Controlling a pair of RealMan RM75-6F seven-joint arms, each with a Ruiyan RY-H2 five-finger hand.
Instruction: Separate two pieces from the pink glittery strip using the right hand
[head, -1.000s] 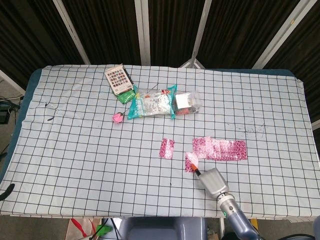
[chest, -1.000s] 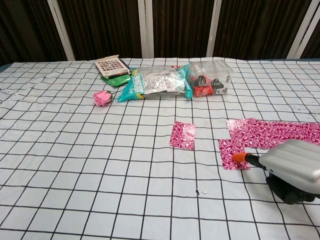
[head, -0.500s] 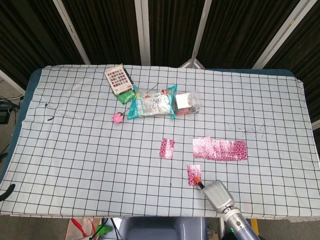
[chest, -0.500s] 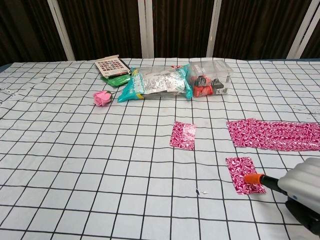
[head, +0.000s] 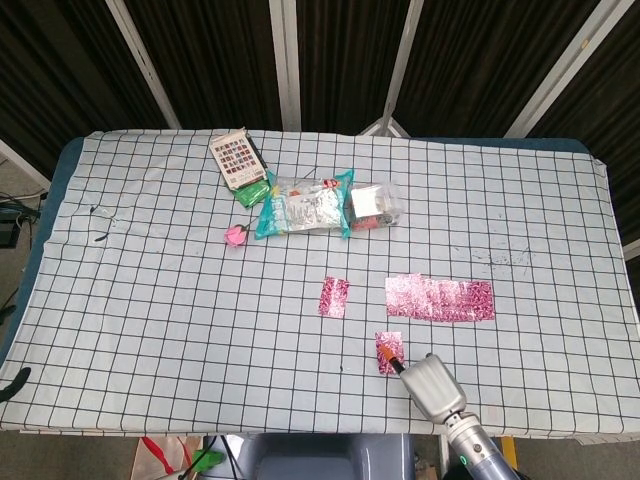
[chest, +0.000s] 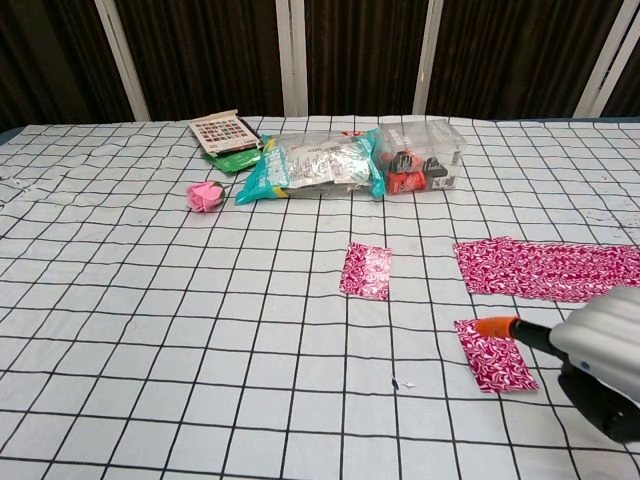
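The long pink glittery strip (head: 440, 299) (chest: 550, 270) lies flat at the right of the checked cloth. One cut piece (head: 334, 297) (chest: 366, 271) rests alone to its left. A second piece (head: 389, 352) (chest: 495, 355) lies nearer me, apart from the strip. My right hand (head: 432, 382) (chest: 605, 350) is low at the near right edge. Its orange fingertip (chest: 492, 325) is lifted just above the second piece. The other fingers are hidden under the silver back of the hand. A black finger of the left hand shows at the left edge of the head view.
At the far middle lie a teal snack bag (head: 303, 203) (chest: 312, 163), a clear box (head: 375, 203) (chest: 422, 153), a patterned booklet (head: 237, 157) on a green packet (head: 252, 190), and a pink rose (head: 235, 236) (chest: 206, 195). The table's near edge (head: 300, 432) runs just below the hand.
The second piece has come off the strip's left end and slid toward me. In the last half second the fingertip lifted up off the piece.
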